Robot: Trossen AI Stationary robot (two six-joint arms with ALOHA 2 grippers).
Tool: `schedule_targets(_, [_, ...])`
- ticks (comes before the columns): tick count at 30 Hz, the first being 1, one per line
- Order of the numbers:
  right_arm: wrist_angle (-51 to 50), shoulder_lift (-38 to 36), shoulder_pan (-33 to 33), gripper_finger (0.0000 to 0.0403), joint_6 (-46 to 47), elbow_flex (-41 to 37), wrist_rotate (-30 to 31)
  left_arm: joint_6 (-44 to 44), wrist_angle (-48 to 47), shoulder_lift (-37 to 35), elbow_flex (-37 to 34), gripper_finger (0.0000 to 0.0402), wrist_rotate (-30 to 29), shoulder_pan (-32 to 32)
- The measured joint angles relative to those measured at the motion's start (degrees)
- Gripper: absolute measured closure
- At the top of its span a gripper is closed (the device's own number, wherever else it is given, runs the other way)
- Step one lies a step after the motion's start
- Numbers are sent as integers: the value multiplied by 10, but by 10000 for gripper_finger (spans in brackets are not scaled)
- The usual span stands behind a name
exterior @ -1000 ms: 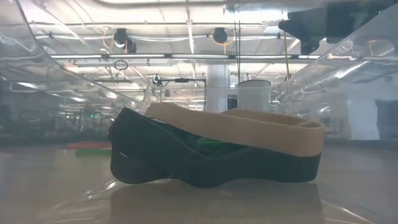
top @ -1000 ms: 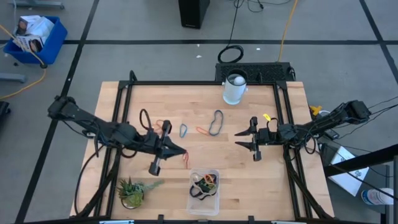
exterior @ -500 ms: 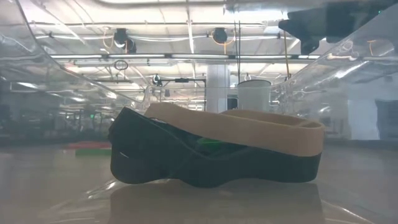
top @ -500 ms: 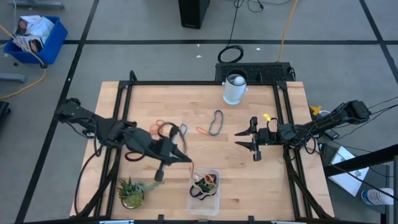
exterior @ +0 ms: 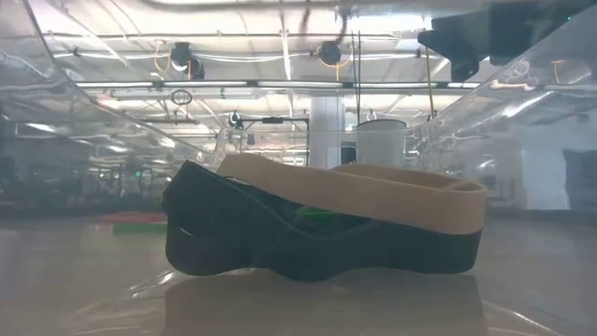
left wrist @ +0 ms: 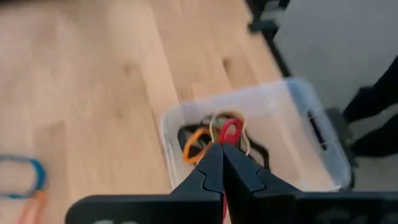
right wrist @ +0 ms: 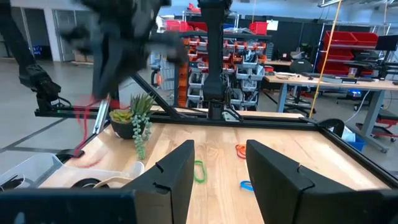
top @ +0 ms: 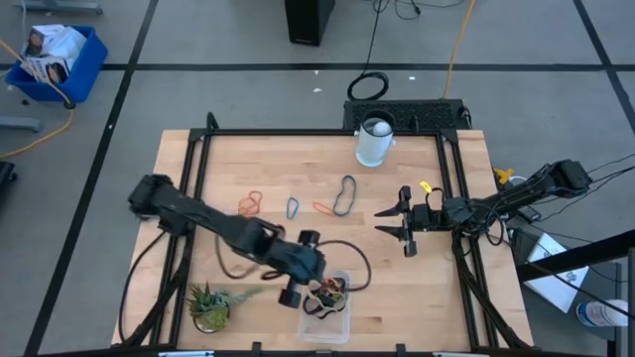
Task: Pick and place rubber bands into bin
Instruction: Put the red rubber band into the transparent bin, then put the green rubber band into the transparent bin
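The left gripper hangs just over the bin at the near edge of the table, its fingers pressed together on a red rubber band. It holds the band above the tub so that opening would probably drop it among the bands already inside. The right gripper waits at the right side of the table with its fingers spread and nothing between them. Other rubber bands lie loose on the wood, well apart from the bin. Compared with half a second earlier, the left arm has moved from the table's middle to the bin; the right arm has not moved.
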Motion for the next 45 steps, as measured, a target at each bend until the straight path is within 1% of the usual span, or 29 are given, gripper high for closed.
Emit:
schedule_targets(4, [-4, 0, 0, 264, 0, 0, 0, -19, 6, 53, 0, 401, 15, 0])
schedule_targets(7, [-6, 0, 0, 264, 0, 0, 0, -42, 27, 93, 0, 400, 19, 0])
schedule_targets(12, [-9, 0, 0, 264, 2, 0, -3, -60, 48, 150, 0, 400, 55, 0])
schedule_targets(14, [-10, 0, 0, 264, 9, 0, -3, -70, 50, 167, 0, 398, 58, 0])
schedule_targets(21, [-16, 0, 0, 264, 20, 0, -3, -115, 57, 180, 0, 369, 53, 2])
schedule_targets(32, [-17, 0, 0, 264, 20, 0, -3, -135, 100, 180, 0, 354, 52, 3])
schedule_targets(34, [-17, 0, 0, 264, 20, 0, -3, -135, 107, 180, 0, 341, 52, 3])
schedule_targets(36, [-17, 0, 0, 264, 20, 0, -3, -127, 120, 180, 0, 318, 52, 2])
schedule_targets(42, [-17, 0, 0, 264, 20, 0, -3, -103, 140, 180, 0, 218, 41, 3])
schedule_targets(45, [-17, 0, 0, 264, 20, 0, -3, -107, 140, 180, 0, 178, 48, 5])
